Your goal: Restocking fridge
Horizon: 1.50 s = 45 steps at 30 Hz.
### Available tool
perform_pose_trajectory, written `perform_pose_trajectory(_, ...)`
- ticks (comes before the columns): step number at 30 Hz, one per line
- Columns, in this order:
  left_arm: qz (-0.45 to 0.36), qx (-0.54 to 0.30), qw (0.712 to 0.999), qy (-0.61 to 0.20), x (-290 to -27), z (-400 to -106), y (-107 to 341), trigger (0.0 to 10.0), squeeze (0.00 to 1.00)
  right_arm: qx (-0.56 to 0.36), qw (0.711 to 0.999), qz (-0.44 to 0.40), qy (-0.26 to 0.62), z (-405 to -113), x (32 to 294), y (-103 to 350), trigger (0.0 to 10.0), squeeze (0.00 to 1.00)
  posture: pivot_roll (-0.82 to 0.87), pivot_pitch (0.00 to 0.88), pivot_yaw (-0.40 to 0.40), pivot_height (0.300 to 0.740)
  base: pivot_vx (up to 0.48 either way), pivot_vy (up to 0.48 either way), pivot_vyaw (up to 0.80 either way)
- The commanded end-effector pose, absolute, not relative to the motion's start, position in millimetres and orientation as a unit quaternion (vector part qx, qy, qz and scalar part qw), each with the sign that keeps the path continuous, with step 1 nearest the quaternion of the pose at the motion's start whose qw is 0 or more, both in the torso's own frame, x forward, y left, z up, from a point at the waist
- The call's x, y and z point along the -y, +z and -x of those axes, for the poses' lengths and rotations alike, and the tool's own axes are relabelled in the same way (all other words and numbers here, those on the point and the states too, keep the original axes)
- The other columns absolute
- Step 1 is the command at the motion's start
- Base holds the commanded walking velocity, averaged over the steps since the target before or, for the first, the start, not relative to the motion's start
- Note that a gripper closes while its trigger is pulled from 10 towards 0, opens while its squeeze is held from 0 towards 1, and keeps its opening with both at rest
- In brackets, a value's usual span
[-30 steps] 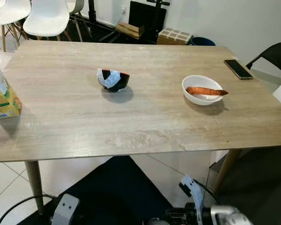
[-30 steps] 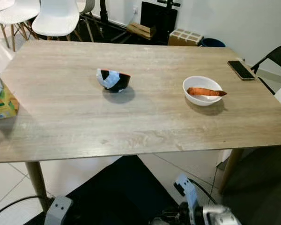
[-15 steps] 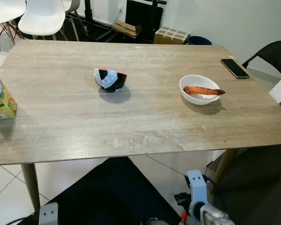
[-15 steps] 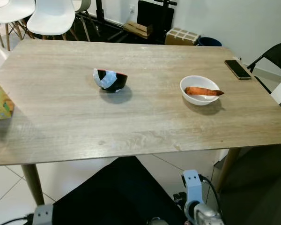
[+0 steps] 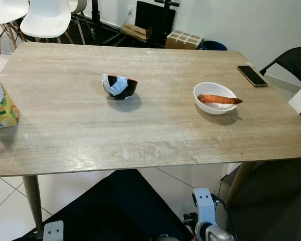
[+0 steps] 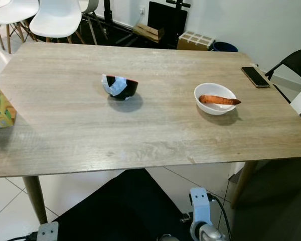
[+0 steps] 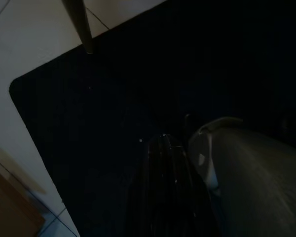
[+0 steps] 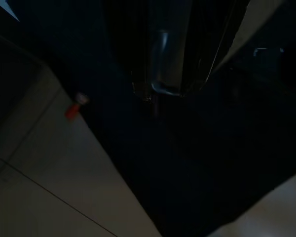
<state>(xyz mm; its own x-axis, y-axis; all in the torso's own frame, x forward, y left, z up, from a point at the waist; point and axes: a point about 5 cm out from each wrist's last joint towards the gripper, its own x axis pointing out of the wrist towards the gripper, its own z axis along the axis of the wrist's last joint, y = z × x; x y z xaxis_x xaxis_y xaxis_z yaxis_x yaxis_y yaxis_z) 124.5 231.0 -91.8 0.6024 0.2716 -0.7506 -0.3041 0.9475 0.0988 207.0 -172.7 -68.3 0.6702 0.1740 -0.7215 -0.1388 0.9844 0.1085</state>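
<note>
Pale wood-grain table (image 5: 155, 140): round white bowl (image 5: 214, 96), tapered orange sweet potato (image 5: 219, 99); tool states untellable.

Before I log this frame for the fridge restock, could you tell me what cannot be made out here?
- Carton: cut off by the left edge in both eye views, so its label is unreadable.
- Black bowl: a white wrap hides its contents.
- Phone: too small to read its screen.
- Left pincer and right pincer: wrist views too dark to tell whether they are open or shut.
</note>
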Motion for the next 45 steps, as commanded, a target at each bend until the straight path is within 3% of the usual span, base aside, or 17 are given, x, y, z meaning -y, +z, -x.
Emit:
perform_pose_trajectory(1, 0.025, -0.437, 0.886, 0.155, -219, -114, -98, 10.0, 0.0, -0.411, 0.909, -0.017, 0.065, -199, 182, -73, 10.0, 0.0, -0.04, 0.109, -0.087, 0.74, 0.0, 0.0, 0.0)
perform_pose_trajectory(29, 0.02, -0.448, 0.882, 0.147, -229, -106, -99, 10.0, 0.0, -0.43, 0.9, -0.008, 0.071, -189, 183, -78, 10.0, 0.0, -0.04, 0.126, -0.079, 0.74, 0.0, 0.25, 0.0)
perform_pose_trajectory(45, 0.014, -0.447, 0.884, 0.139, -227, -102, -100, 10.0, 0.0, -0.41, 0.909, -0.008, 0.08, -201, 184, -72, 10.0, 0.0, -0.03, 0.133, -0.077, 0.74, 0.0, 0.289, 0.0)
